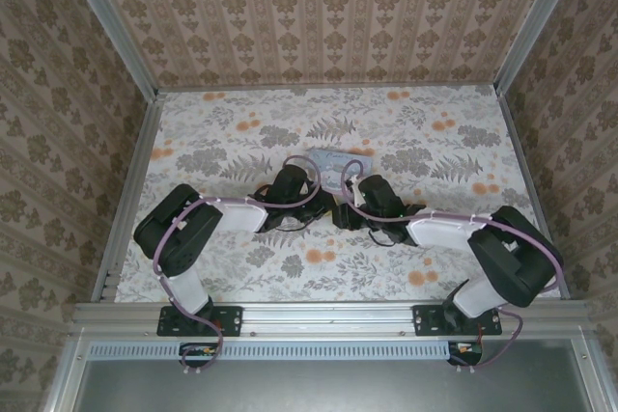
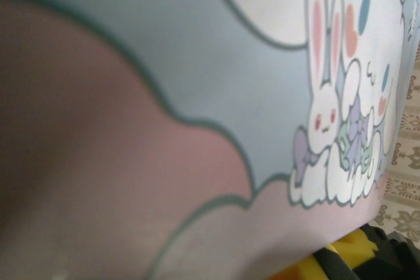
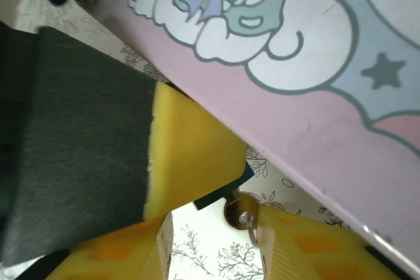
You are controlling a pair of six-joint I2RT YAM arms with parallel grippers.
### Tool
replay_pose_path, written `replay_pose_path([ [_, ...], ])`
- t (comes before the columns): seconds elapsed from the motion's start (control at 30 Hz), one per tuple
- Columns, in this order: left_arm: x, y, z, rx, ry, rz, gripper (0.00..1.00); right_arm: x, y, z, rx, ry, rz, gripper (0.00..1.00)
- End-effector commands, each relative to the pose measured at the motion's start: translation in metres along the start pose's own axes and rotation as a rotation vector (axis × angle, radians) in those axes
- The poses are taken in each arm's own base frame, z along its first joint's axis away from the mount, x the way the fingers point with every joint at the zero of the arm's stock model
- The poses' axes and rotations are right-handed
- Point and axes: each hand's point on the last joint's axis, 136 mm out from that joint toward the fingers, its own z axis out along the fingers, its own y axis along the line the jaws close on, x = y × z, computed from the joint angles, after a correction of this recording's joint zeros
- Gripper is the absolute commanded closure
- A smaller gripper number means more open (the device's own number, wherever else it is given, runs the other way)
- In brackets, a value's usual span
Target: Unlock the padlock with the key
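Facing tip to tip at table (image 1: 241,267) centre | padlock (image 3: 228,191): judged the dark bluish sliver under a yellow pad (image 3: 190,155), just ahead of right gripper (image 3: 213,231), jaws apart, small metal ring (image 3: 244,216) touching one finger; long axis hidden | left gripper (image 1: 311,206): grip indeterminate, about equally near | cartoon tin (image 1: 333,159) just behind limits forward room; near edge open.

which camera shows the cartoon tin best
Right wrist: the tin is sharp there, with its bunny-and-cloud print and lower edge clear. Left wrist sees it very close and partly blurred. Top external shows it small and partly covered.
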Motion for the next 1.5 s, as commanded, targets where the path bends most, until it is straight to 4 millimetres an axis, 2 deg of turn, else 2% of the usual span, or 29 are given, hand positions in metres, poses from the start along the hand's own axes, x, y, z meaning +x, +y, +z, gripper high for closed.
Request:
replay_pose_path([
  [0.0, 0.018, 0.01, 0.0, -0.028, 0.083, -0.04, 1.0, -0.012, 0.01, -0.015, -0.044, -0.061, -0.004, 0.59],
  [0.17, 0.016, 0.008, -0.003, -0.025, 0.077, -0.041, 1.0, -0.008, 0.003, -0.027, 0.006, -0.056, -0.047, 0.57],
  [0.43, 0.015, 0.008, -0.003, -0.023, 0.077, -0.039, 1.0, 0.005, -0.013, -0.025, 0.221, 0.01, -0.244, 0.63],
  [0.57, 0.015, 0.008, -0.003, -0.025, 0.078, -0.04, 1.0, 0.001, -0.015, -0.025, 0.298, -0.008, -0.312, 0.64],
  [0.67, 0.014, 0.007, -0.003, -0.023, 0.077, -0.039, 1.0, 0.006, -0.018, -0.017, 0.33, 0.007, -0.338, 0.64],
  [0.93, 0.014, 0.006, -0.003, -0.023, 0.077, -0.04, 1.0, 0.004, -0.009, -0.002, 0.341, 0.011, -0.389, 0.64],
  [1.2, 0.015, 0.005, -0.003, -0.023, 0.079, -0.039, 1.0, -0.008, -0.011, 0.011, 0.389, -0.007, -0.404, 0.66],
  [1.47, 0.018, 0.005, -0.001, -0.02, 0.087, -0.038, 1.0, -0.025, -0.009, 0.021, 0.427, -0.037, -0.402, 0.78],
])
